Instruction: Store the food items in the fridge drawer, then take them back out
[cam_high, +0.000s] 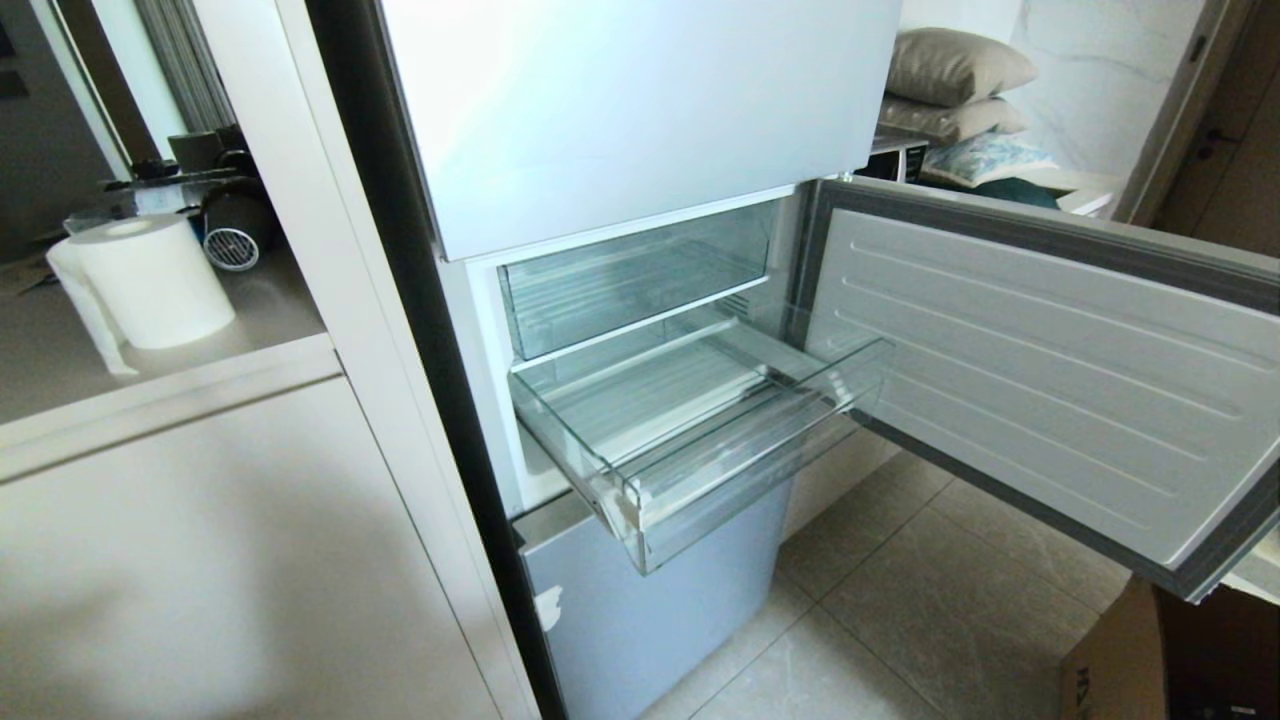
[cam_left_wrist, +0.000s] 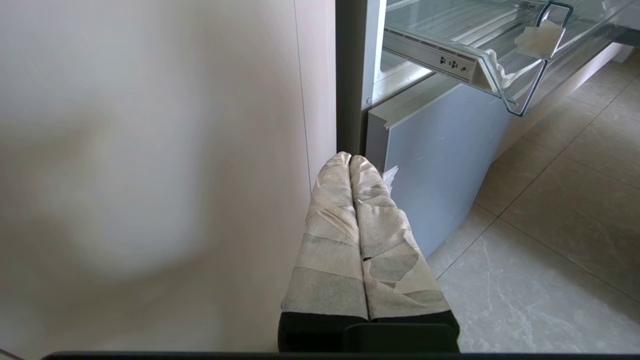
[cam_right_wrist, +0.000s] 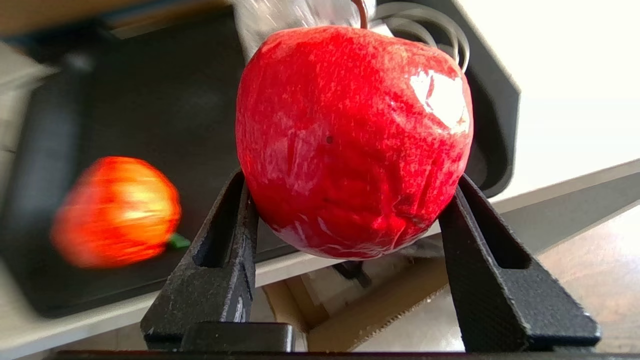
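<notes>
The right gripper (cam_right_wrist: 345, 220) jaws clench a glossy, round red apple (cam_right_wrist: 352, 140) at its widest flanks; the firm, slick, light fruit could slip. Left gripper (cam_left_wrist: 350, 162) jaws are pressed together, empty.

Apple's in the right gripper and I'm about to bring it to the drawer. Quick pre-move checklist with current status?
1. Red apple clamped in right gripper: ok.
2. Fridge drawer pulled out: ok.
3. Drawer floor bare: ok.
4. Fridge door swung wide: ok.
5. Left gripper shut, low beside the cabinet, below the drawer: ok.
6. Right arm's path to the drawer: cannot tell, arm outside head view.
</notes>
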